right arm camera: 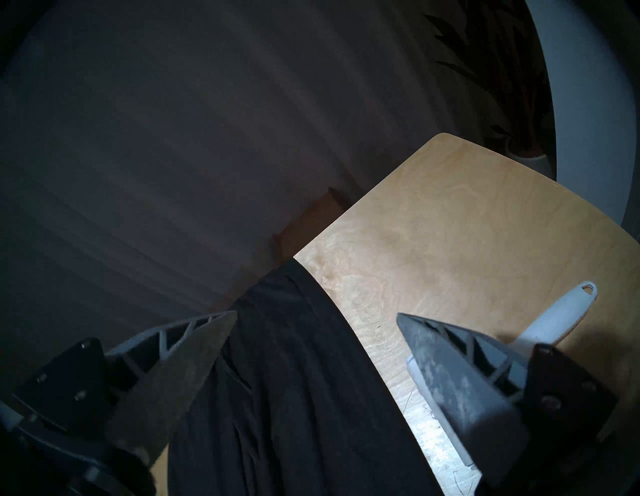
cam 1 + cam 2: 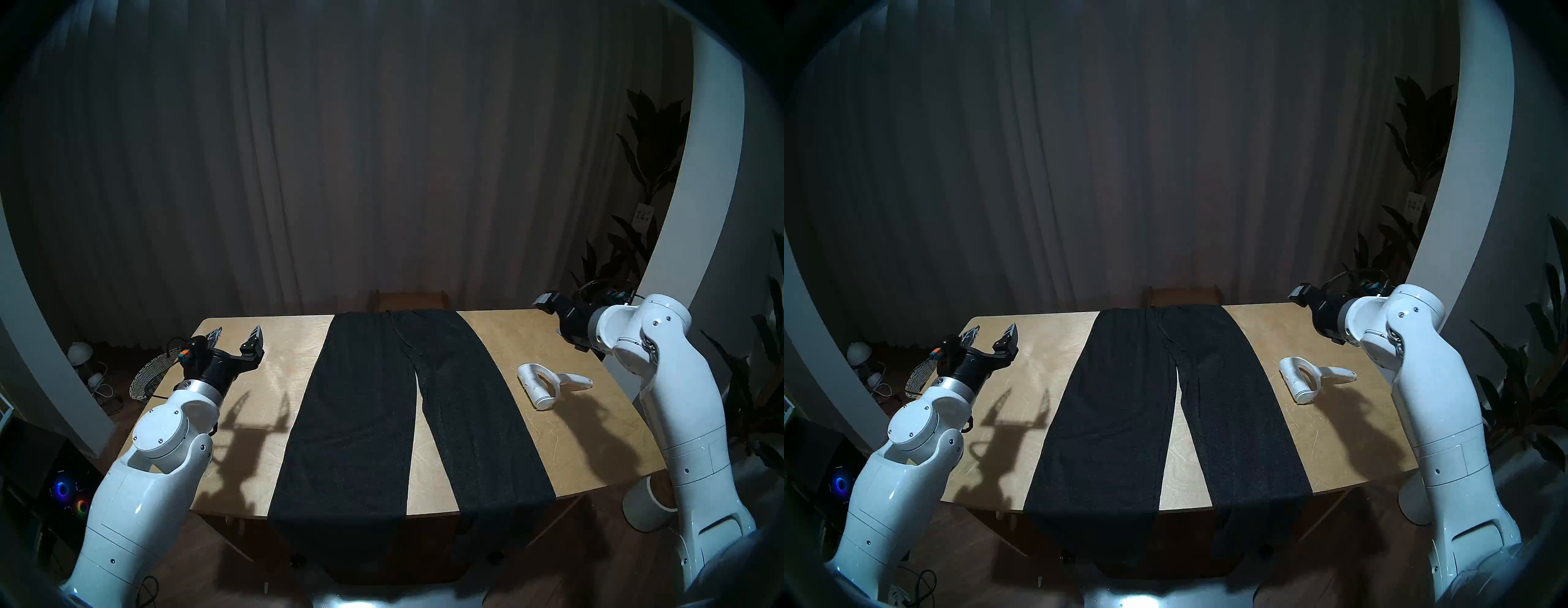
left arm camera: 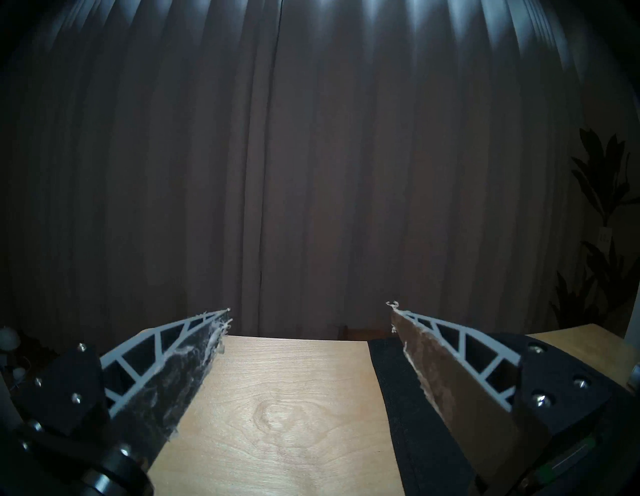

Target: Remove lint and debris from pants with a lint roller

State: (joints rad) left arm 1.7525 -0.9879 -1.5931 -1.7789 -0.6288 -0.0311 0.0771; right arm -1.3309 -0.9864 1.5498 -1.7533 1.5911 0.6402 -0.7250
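Charcoal-black knit pants (image 2: 382,407) cover our wooden table's (image 2: 564,441) middle, leg ends hanging off. Beside them, rightward, lies our white plastic lint roller (image 2: 547,384). Both left gripper (image 2: 236,334) and right gripper (image 1: 315,317) gape empty. Lint we cannot make out.

Left tool (image 2: 237,335) points level, jaws apart; right tool (image 1: 315,318) tilts down, jaws apart.

The pants (image 2: 1168,407) lie flat down the middle of the worktop (image 2: 1331,339), legs hanging over its 6 o'clock edge. At 3 o'clock of them rests the roller (image 2: 1308,379), untouched. The left hand (image 2: 992,335) hovers at 9 o'clock, jaws spread.
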